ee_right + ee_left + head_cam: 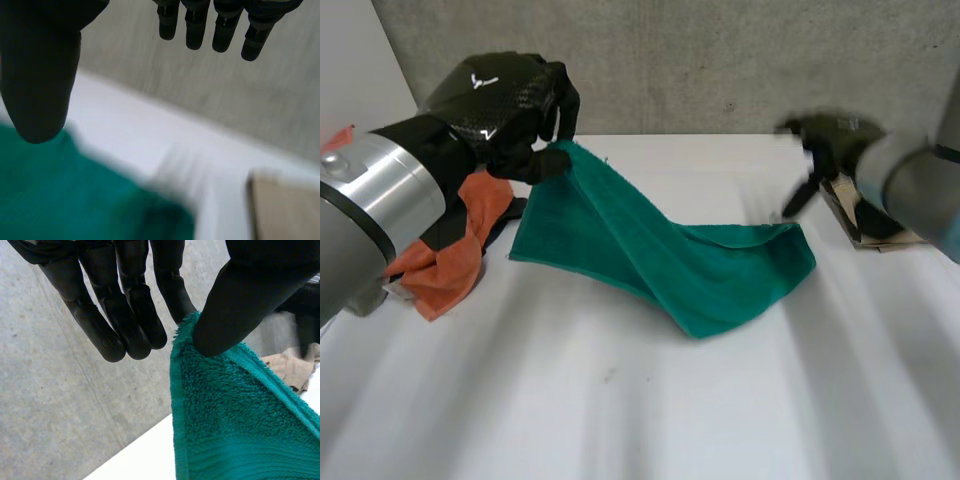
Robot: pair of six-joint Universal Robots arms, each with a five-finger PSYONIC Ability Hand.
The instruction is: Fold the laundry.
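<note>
At the right edge of the desk (620, 410), just beside your right hand (825, 145), sits a tan thing (868, 228). You cannot tell whether it is a box or folded fabric, nor whether anything lies in it. An orange cloth (455, 255) is bunched loose on the desk under your left arm, just left of the green towel (710, 270). The head view gives you the whole lay of that towel. One corner is held up off the desk by your left hand (510, 105) at the far left, and from there the cloth slopes down and lies spread across the middle of the desk, its other end flat near your right hand. The left wrist view adds the grip itself: the thumb presses the towel's corner against one finger, while the other fingers (117, 337) run straight and close together beside it, clear of the cloth, with the grey wall (60, 405) behind them. The right wrist view shows your right hand with thumb and fingers straight and spread well apart, holding nothing. The towel's end lies below the thumb tip, and you cannot tell whether they touch.
</note>
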